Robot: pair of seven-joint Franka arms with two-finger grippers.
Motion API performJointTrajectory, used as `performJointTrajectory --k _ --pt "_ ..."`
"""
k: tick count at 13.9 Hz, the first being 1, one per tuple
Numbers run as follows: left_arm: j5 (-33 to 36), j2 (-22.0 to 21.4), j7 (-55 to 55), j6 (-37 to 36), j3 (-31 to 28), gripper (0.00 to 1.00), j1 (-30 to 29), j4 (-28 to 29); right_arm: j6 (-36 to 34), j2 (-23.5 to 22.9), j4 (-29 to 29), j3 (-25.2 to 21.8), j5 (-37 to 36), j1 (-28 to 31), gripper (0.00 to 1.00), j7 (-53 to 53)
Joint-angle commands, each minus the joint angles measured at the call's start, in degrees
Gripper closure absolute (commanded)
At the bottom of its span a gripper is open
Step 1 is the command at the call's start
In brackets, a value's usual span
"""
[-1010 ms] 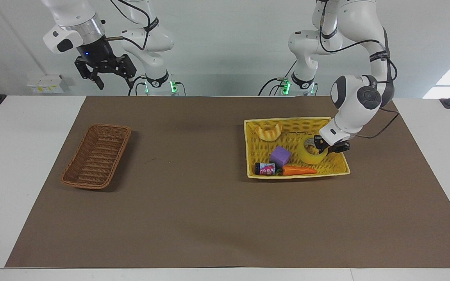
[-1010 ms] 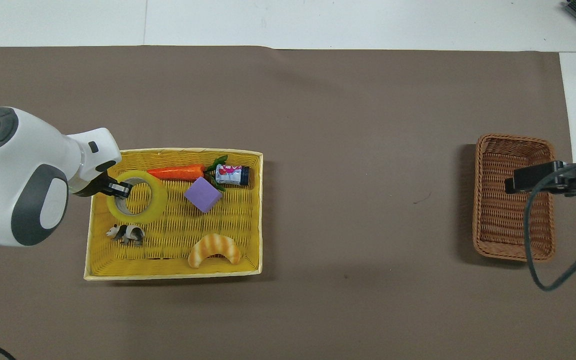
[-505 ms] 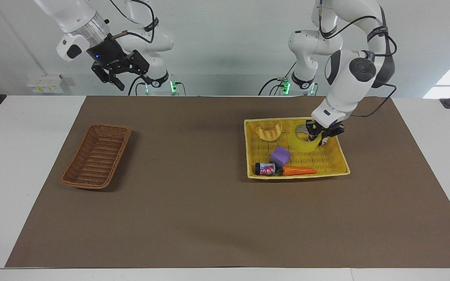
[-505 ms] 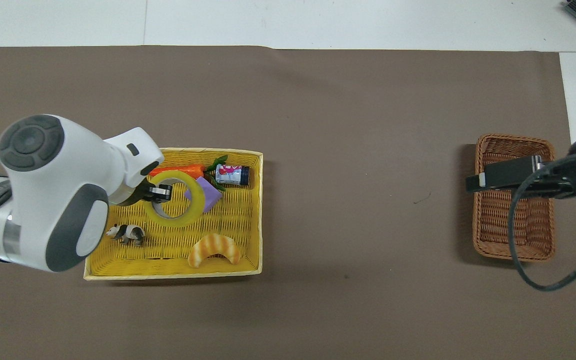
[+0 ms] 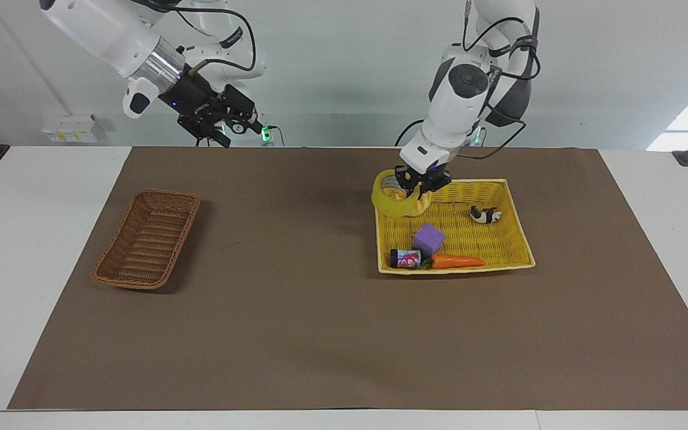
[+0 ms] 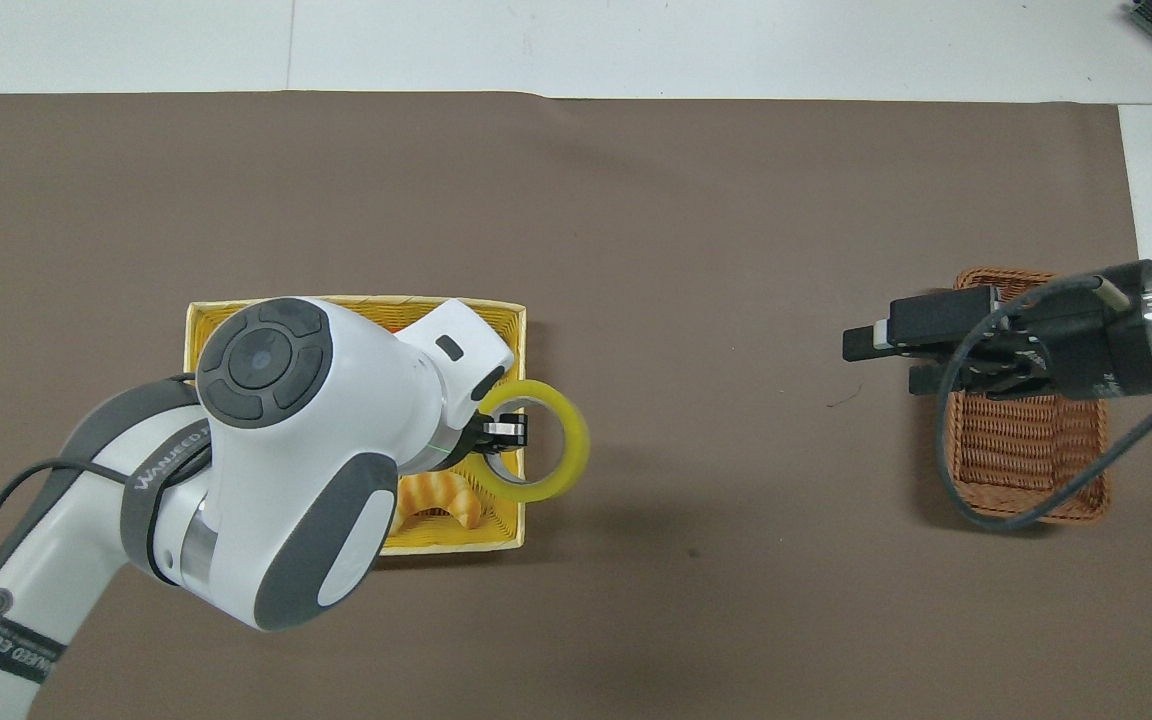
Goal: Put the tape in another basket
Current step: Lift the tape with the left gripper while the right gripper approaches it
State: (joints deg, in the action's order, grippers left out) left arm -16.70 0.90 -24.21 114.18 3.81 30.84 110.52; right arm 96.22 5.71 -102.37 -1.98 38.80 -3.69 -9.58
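In the overhead view the left arm (image 6: 276,480) covers most of the yellow basket (image 6: 521,400), so the cube, carrot, can and panda inside cannot be seen there, and only part of the croissant (image 6: 436,497) shows. The right gripper (image 6: 876,350) and its cable cover part of the brown basket (image 6: 1026,470). In the facing view the tape (image 5: 393,200) hides the croissant almost wholly, and the can's (image 5: 405,258) label is too small to read. Both arms are cut off by the picture edges.
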Motion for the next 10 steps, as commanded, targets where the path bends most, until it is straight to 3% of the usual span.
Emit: performJointTrajectory --k 1,3,5,10 --pt "-10.3 1.7 -1.2 0.9 -1.0 1.00 2.3 -4.1 4.2 2.2 -5.5 0.2 3.3 -1.3 0.00 2.4" --pt "-17.8 2.9 -2.5 2.7 0.7 1.00 2.1 -6.3 7.1 2.1 -8.3 0.2 3.9 -1.8 0.00 6.5" --pt "-20.5 3.1 -5.0 6.6 3.6 1.00 2.2 -6.4 9.9 2.0 -8.9 0.2 5.4 -3.2 0.00 6.7" --pt "-25.7 3.8 -7.0 12.5 7.7 1.00 2.2 -6.4 7.9 2.6 -11.4 0.1 8.2 -3.0 0.00 7.7"
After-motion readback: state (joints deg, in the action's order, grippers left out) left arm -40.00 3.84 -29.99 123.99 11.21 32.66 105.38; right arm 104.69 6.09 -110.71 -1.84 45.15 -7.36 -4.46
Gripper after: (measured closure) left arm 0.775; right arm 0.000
